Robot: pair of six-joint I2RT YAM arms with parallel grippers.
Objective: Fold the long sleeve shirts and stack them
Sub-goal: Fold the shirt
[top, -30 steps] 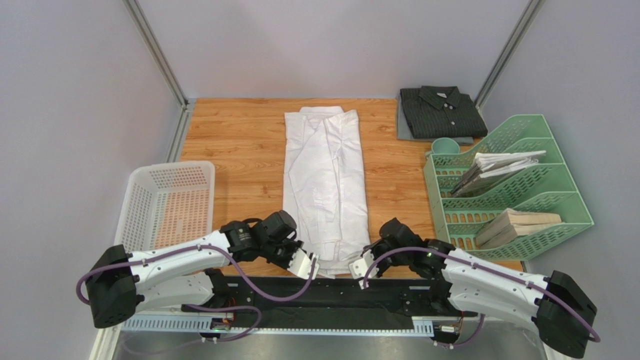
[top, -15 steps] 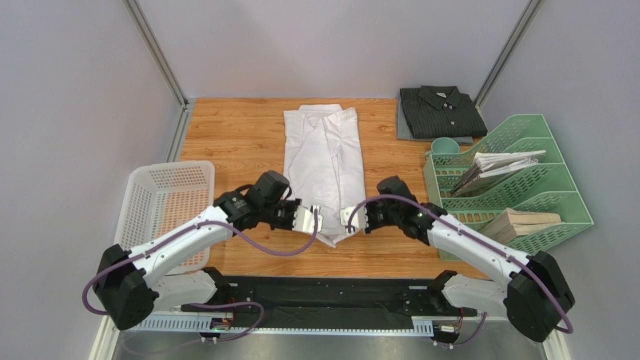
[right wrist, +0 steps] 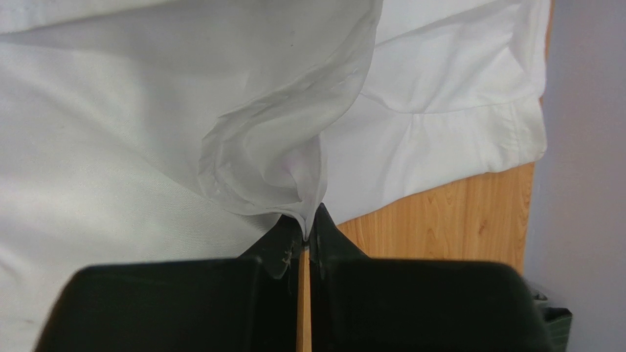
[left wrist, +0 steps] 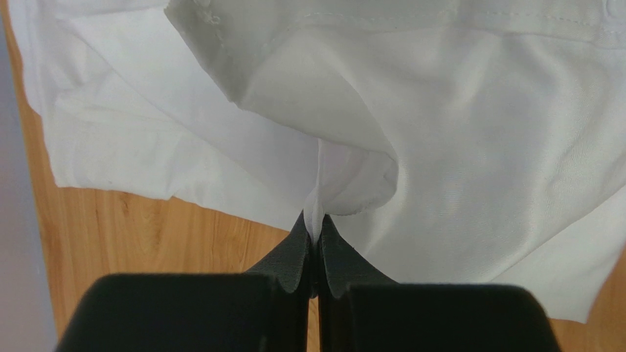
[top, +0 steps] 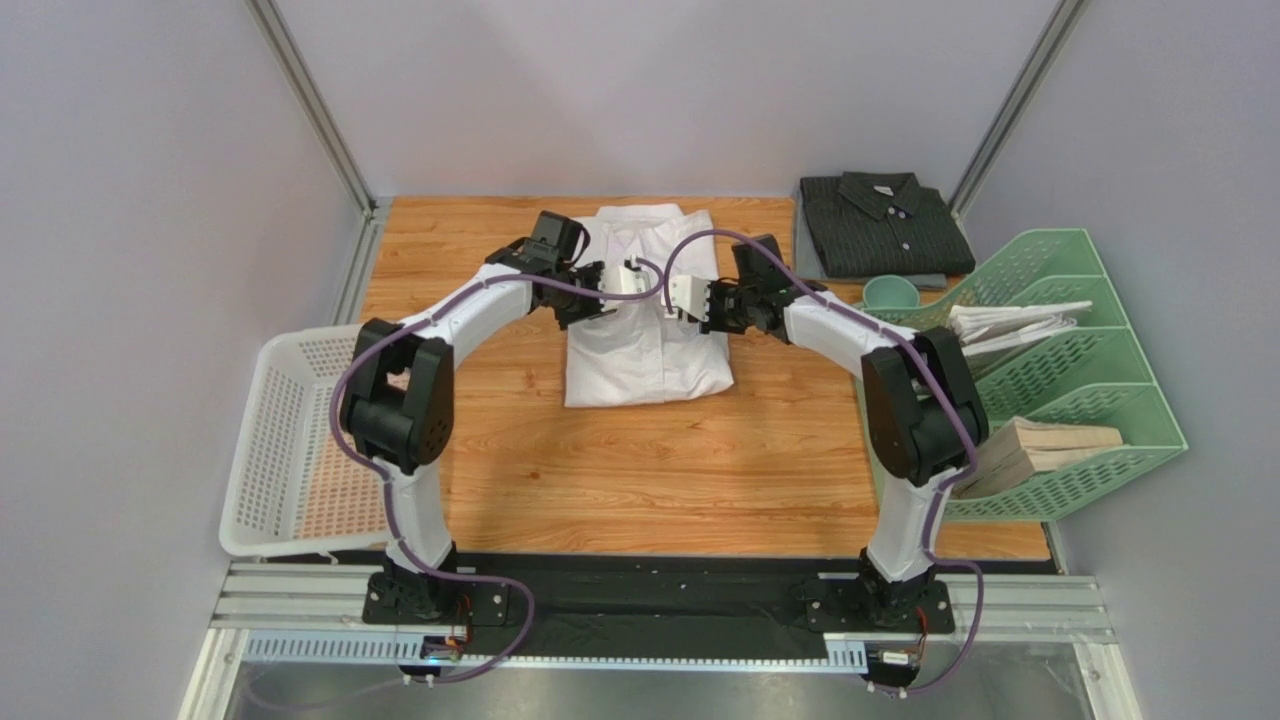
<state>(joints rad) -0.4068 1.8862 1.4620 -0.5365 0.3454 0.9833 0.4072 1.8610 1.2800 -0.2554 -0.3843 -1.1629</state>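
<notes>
my left hand (left wrist: 317, 229) is pinched fully shut on a thin edge of the white shirt (top: 646, 357), and my right hand (right wrist: 307, 229) is shut just as tight on another bit of the same cloth. in each wrist view the fabric rises out of the closed fingertips in a small peak and drapes away, so i am holding only the cloth, nothing else.

i hold it at two points, side by side, so the edge between my hands stays level and the layer i carry does not twist or bunch to one side. both hands hang close together over the far half of the shirt. the near part of it lies doubled on the wooden worktop (top: 601, 480) with a straight fold line facing the arm bases. i judge this to be the lengthwise fold, with the held edge meant to land near the collar.

the shirt sits in the middle of the worktop, toward the back. the dark striped shirt (top: 884, 225) lies folded at the far right corner, well apart, just behind the green tray (top: 1085, 393). i take that as the place for the stack, and the stacking is not yet done.
</notes>
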